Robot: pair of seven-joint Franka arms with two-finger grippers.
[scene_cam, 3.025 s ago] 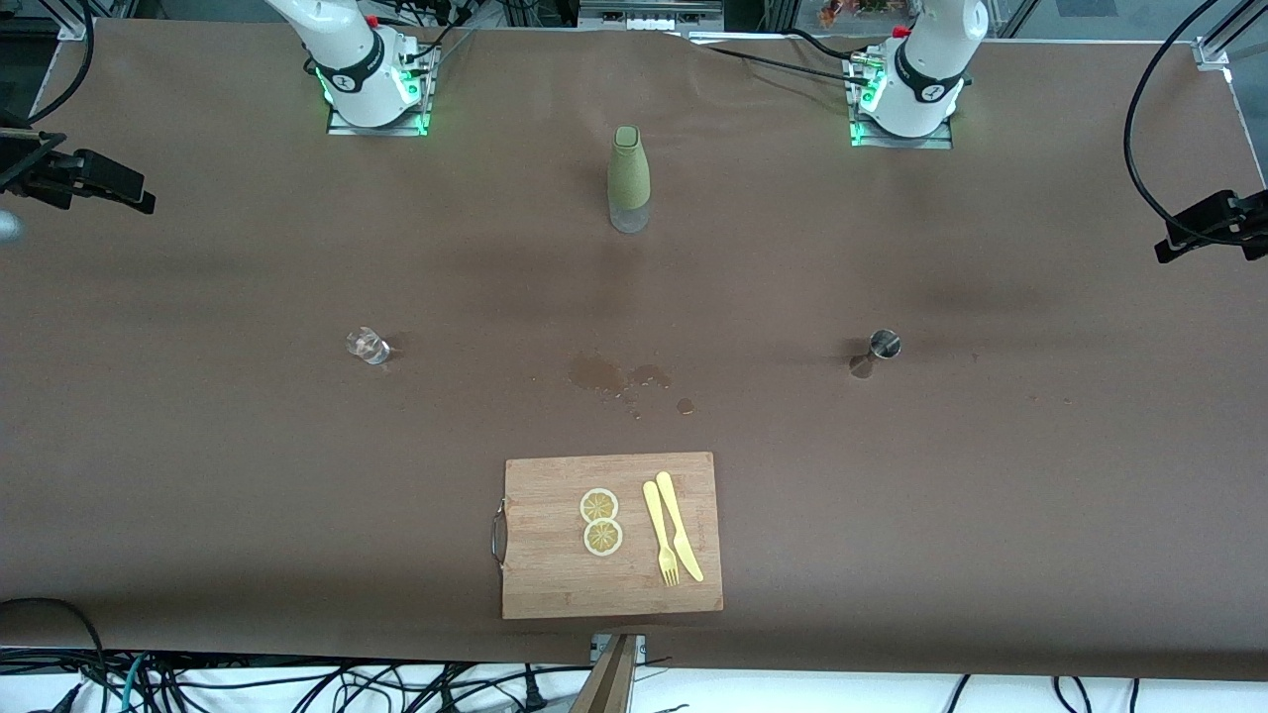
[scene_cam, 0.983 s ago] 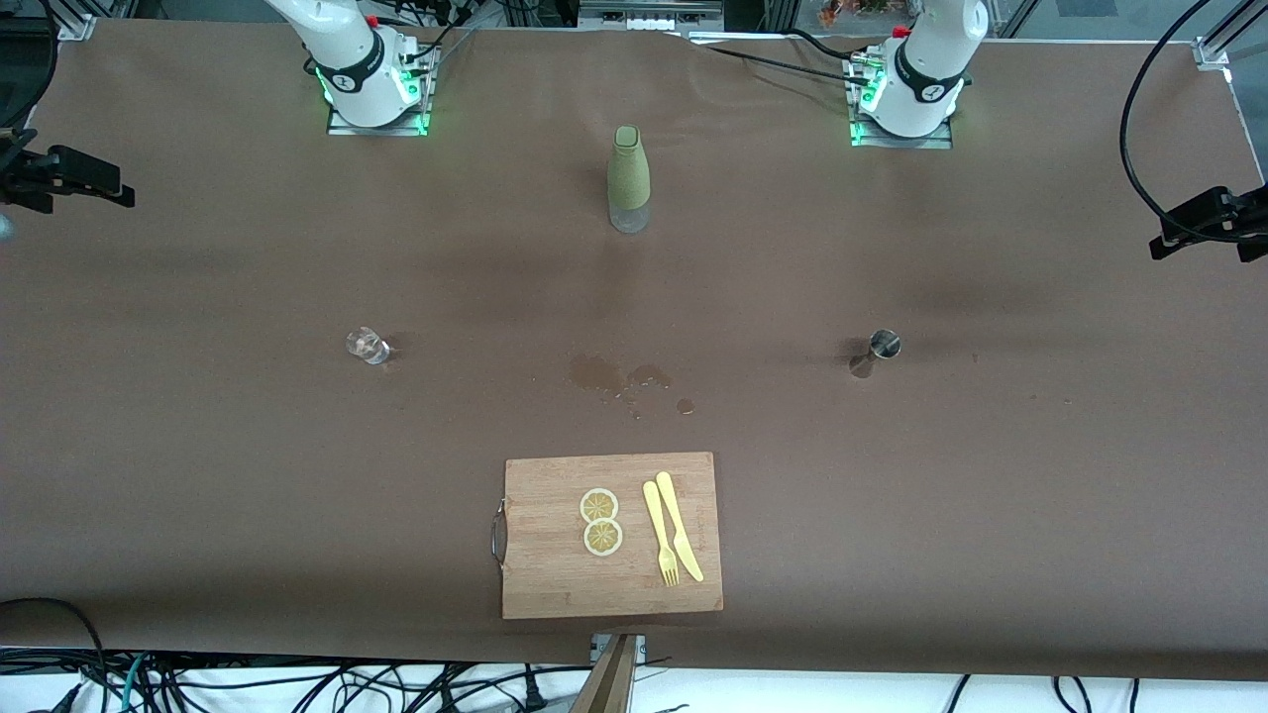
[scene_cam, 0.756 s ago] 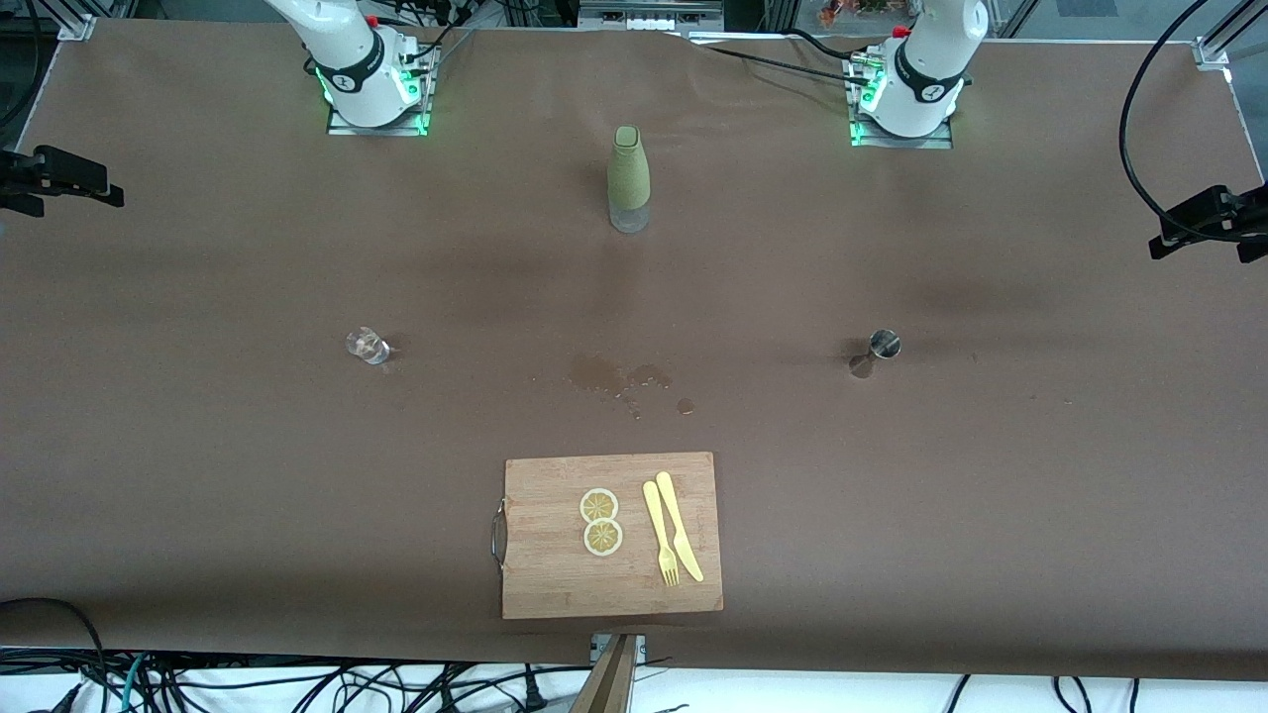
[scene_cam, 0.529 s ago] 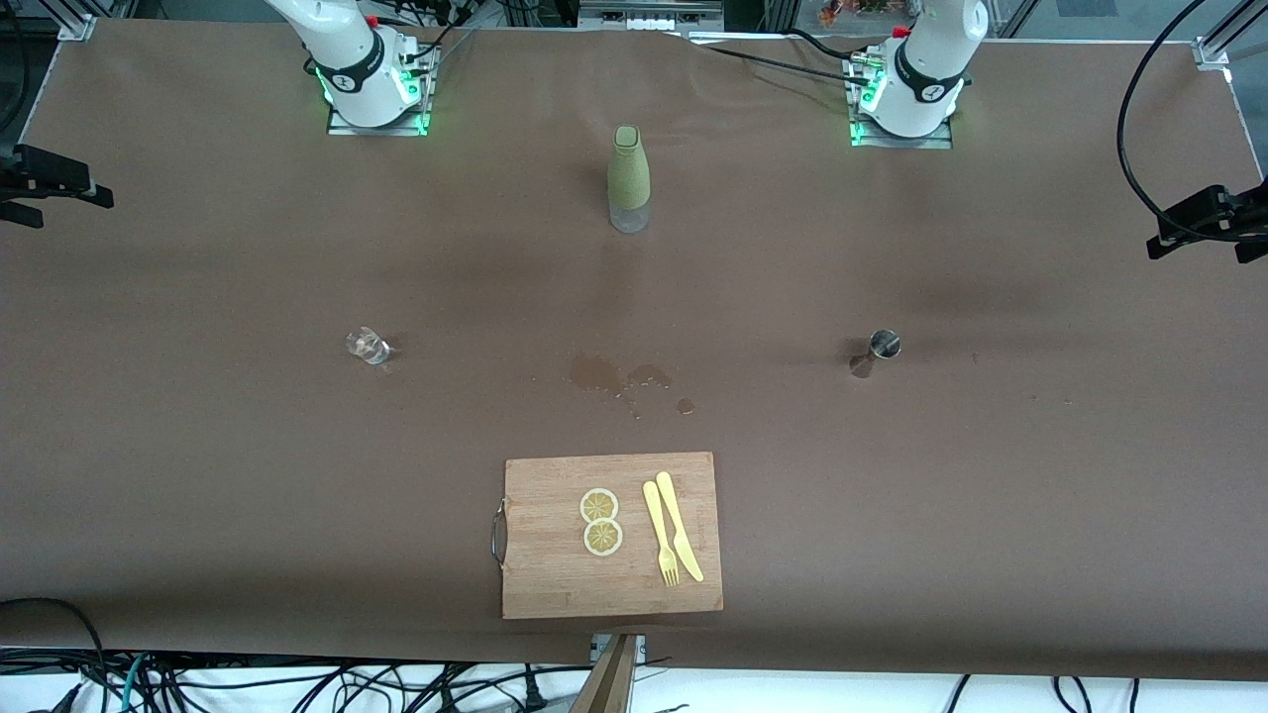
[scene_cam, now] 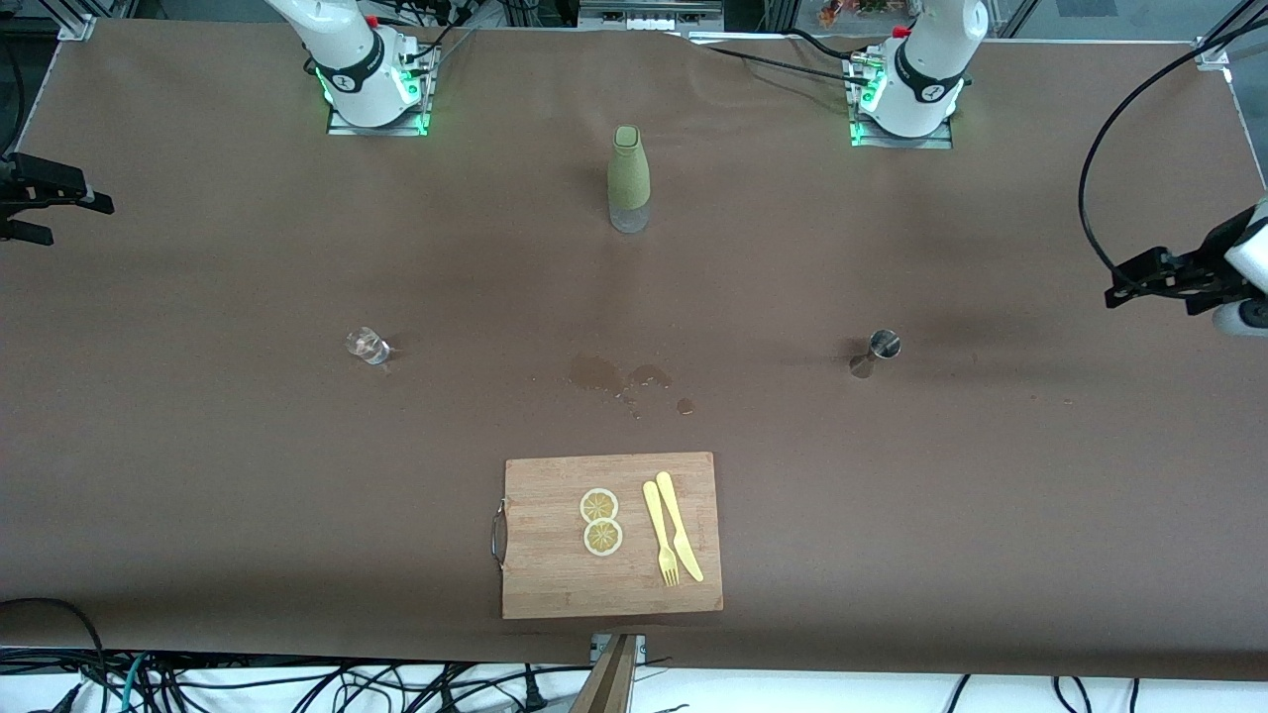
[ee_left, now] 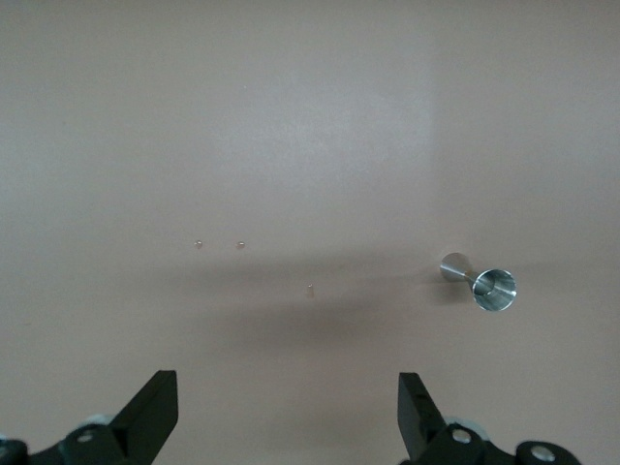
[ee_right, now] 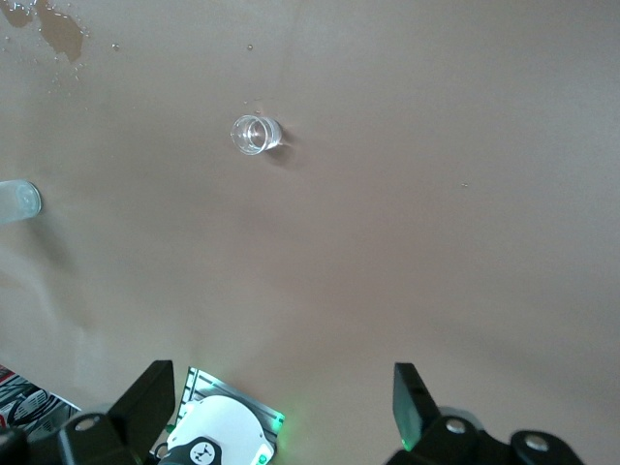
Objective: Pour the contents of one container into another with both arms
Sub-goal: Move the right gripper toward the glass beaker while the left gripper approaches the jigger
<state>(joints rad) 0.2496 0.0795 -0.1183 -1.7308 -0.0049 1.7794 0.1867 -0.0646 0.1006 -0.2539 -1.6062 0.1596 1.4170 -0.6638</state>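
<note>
A small clear glass [scene_cam: 368, 346] stands toward the right arm's end of the table and also shows in the right wrist view [ee_right: 254, 134]. A metal jigger [scene_cam: 881, 348] stands toward the left arm's end, upright with its cup open upward [ee_left: 489, 287]. A green-sleeved bottle [scene_cam: 628, 178] stands between the two arm bases. My left gripper [scene_cam: 1139, 279] hangs open over the left arm's end of the table, nothing between its fingers [ee_left: 288, 407]. My right gripper [scene_cam: 69, 213] hangs open and empty over the right arm's end [ee_right: 281, 402].
A wooden cutting board [scene_cam: 555, 574] lies near the table's front edge with two lemon slices [scene_cam: 600, 521], a yellow fork [scene_cam: 660, 535] and a knife [scene_cam: 680, 525]. Wet spots [scene_cam: 614, 376] mark the brown cloth between board and bottle. The right arm's base [ee_right: 218, 436] shows under its gripper.
The left gripper has come in over the table toward the jigger. The right gripper has drifted slightly outward toward its end of the table. Nothing on the table has moved.
</note>
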